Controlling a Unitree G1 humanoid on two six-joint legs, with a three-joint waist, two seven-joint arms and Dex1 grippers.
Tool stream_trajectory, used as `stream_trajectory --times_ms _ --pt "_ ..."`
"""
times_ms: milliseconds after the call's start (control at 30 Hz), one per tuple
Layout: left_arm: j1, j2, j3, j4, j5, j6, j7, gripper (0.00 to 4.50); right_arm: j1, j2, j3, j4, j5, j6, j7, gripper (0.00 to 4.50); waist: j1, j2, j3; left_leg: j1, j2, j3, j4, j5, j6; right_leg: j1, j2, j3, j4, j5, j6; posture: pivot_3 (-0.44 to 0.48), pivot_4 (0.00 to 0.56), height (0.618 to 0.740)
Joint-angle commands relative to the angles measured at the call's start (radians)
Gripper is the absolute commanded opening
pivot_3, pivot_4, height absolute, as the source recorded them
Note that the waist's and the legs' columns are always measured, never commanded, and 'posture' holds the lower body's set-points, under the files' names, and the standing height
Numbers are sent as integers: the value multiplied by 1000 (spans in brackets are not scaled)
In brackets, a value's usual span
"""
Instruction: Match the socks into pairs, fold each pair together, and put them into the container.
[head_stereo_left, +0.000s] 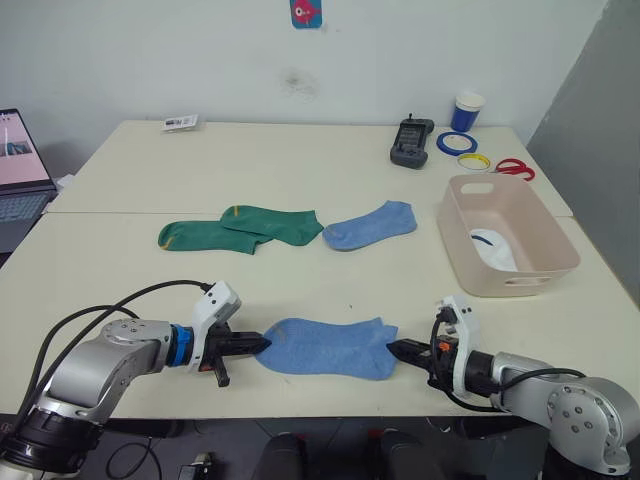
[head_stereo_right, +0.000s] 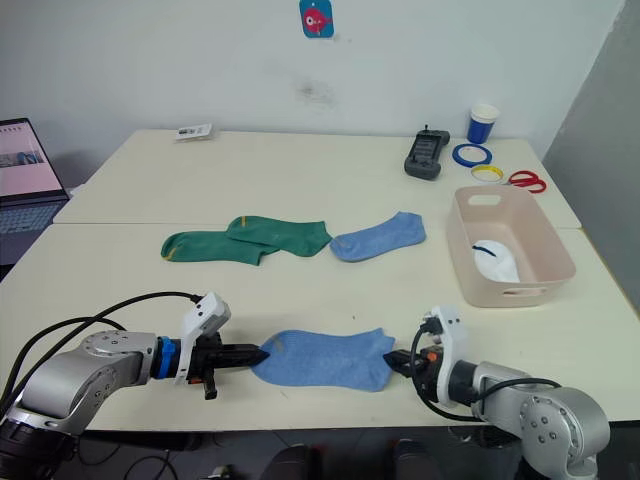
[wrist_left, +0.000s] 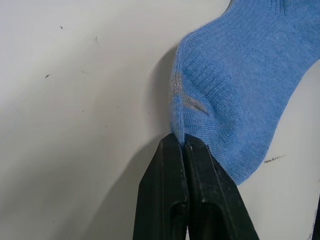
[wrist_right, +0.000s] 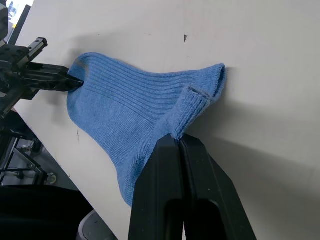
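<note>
— So, where is the sock you have?

— The light blue sock (head_stereo_left: 325, 347) lies flat at the lower middle of the frame. My left gripper (head_stereo_left: 258, 342) is pinched tight on its left end, my right gripper (head_stereo_left: 396, 349) clamped on its cuff at the right end.

— And beyond it?

— Its twin, the second blue sock (head_stereo_left: 370, 225), lies mid-frame beside the green socks (head_stereo_left: 240, 230). The pink container (head_stereo_left: 520, 225), right of centre, holds something white. All this sits on the cream table (head_stereo_left: 300, 160); a blue cup (head_stereo_left: 467, 111) stands upper right, a laptop (head_stereo_left: 20, 175) at the left edge.
</note>
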Motion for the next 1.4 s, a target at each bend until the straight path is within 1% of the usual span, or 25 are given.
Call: stream_trajectory --times_ms 33,500,667,733,767,800,833,933,1067,1100,1133,1167,1233,1333,1400 --pt "34 7 -4 -10 17 21 3 30 -7 -10 -12 -14 31 7 0 0 0 0 0 0 0 0 -1 0 0 0 0 0 0 0 0 0 150 740" --pt "82 -1 37 -64 -8 64 18 30 -20 -39 14 5 38 2 16 0 -4 0 0 1 0 0 -6 0 0 0 0 0 -4 0 0 0 150 740" --pt "91 -33 59 -70 -5 20 30 30 -28 -64 21 14 52 7 31 0 -3 0 0 1 0 0 -6 0 0 0 0 0 -4 0 0 0 150 740" --pt "95 -45 75 -71 -13 22 38 413 -28 -71 16 15 61 7 36 0 -2 0 0 1 0 0 -6 0 0 0 0 0 -4 0 0 0 150 740" --pt "98 -45 80 -74 -18 25 34 600 -29 -75 13 17 64 7 39 440 -2 0 0 1 0 0 -6 0 0 0 0 0 -4 0 0 0 150 740" --pt "105 -41 87 -79 -24 31 29 889 -29 -82 10 18 70 7 44 666 -2 0 0 1 0 0 -6 0 0 0 0 0 -4 0 0 0 150 740" --pt "115 -38 100 -85 -33 38 29 1228 -27 -92 5 20 75 7 51 1029 -2 0 0 1 0 0 -6 0 0 0 0 0 -4 0 0 0 150 740" --pt "166 -3 177 -106 -76 62 9 2087 -26 -165 -8 29 83 -4 88 2040 -4 0 0 1 0 0 -6 0 0 0 0 0 -4 0 0 0 150 740" --pt "215 44 275 -107 -102 46 -24 3299 -27 -350 39 47 77 -111 179 3465 -6 0 1 1 0 0 -7 0 0 -1 0 0 -4 -1 -1 0 150 740" --pt "213 44 294 -99 -96 11 -32 3591 -34 -405 65 50 70 -158 219 3773 -5 1 1 1 0 -1 -7 0 0 -1 1 -1 -4 -1 -2 0 150 740" --pt "207 40 308 -92 -88 -32 -43 3910 -44 -453 92 52 60 -219 264 4190 -3 1 2 1 0 -1 -7 0 0 -1 1 -1 -4 -1 -2 0 150 740" --pt "193 36 313 -88 -81 -65 -51 3921 -60 -493 115 58 59 -265 306 4484 -2 0 2 1 0 -2 -7 0 0 -1 1 -2 -4 -1 -2 0 150 740" --pt "143 25 290 -86 -64 -108 -52 3921 -103 -557 194 52 23 -413 408 4484 0 1 2 1 0 -2 -7 0 0 0 1 -2 -4 -2 -2 0 150 740" --pt "95 -5 236 -117 -47 -170 -68 3921 -151 -596 347 67 -119 -669 493 4484 0 0 2 1 -1 -2 -7 0 0 0 2 -2 -5 -1 -2 0 150 740" --pt "86 -23 194 -155 -39 -198 -79 3530 -186 -576 436 123 -215 -815 511 4077 -1 0 2 1 -1 -1 -7 0 0 1 3 -2 -6 -1 -2 0 150 740"
